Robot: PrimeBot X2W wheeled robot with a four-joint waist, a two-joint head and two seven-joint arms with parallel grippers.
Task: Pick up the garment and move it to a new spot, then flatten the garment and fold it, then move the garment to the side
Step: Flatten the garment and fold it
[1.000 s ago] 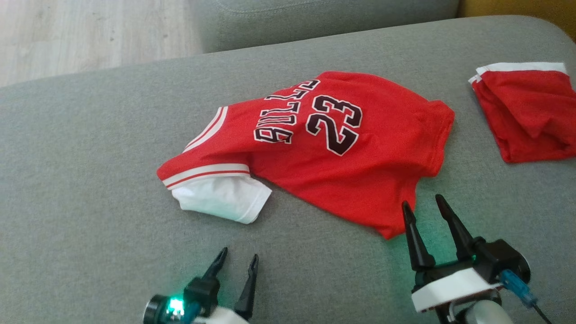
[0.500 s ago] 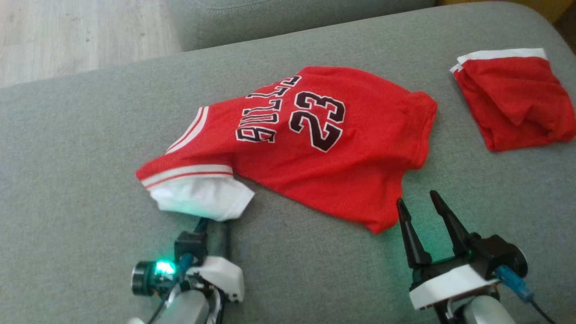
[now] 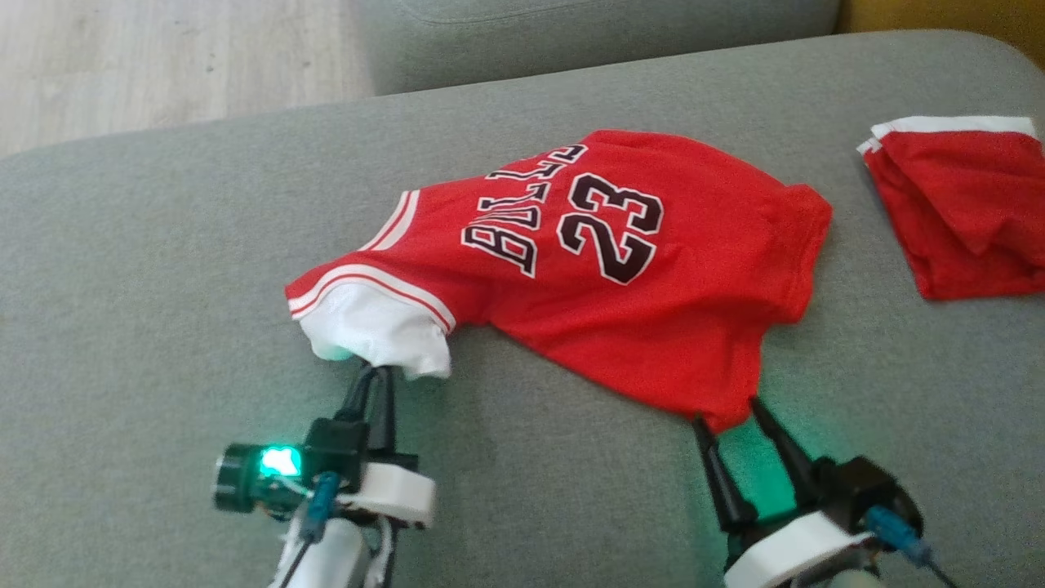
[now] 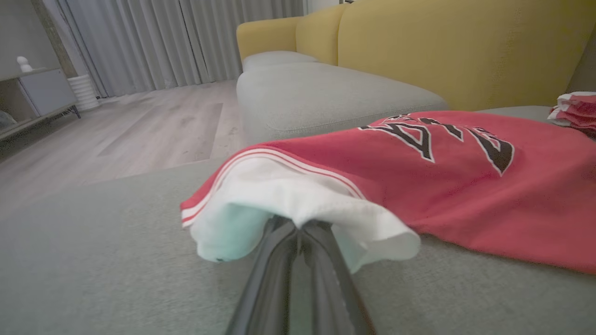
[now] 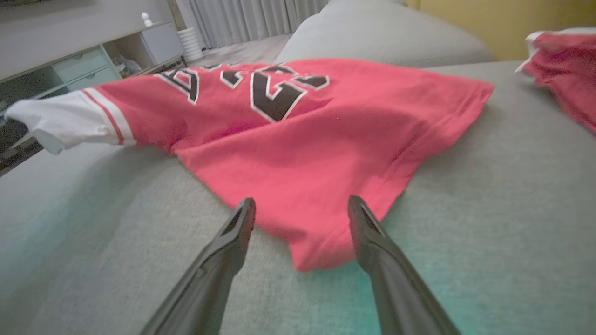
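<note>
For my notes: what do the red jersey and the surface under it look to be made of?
Red jersey: soft matte fabric, possibly sports mesh; it drapes and creases. White sleeve: plain soft knit, seemingly; it bunches limply. Sofa cushion: grey woven upholstery, matte, with a fine speckled weave.

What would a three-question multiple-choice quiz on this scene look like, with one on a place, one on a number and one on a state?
1. Where is the second red garment relative to the jersey?
A. on top of it
B. to the robot's right of it
C. on the floor

2. Which number is printed on the jersey?
A. 23
B. 32
C. 7

3. What is the left gripper doing?
A. hanging wide open
B. resting on the floor
C. shut on the white sleeve

Answers: B, it lies apart at the head view's right edge; A, the black digits read 23; C, its fingers meet in the sleeve's cloth.
</note>
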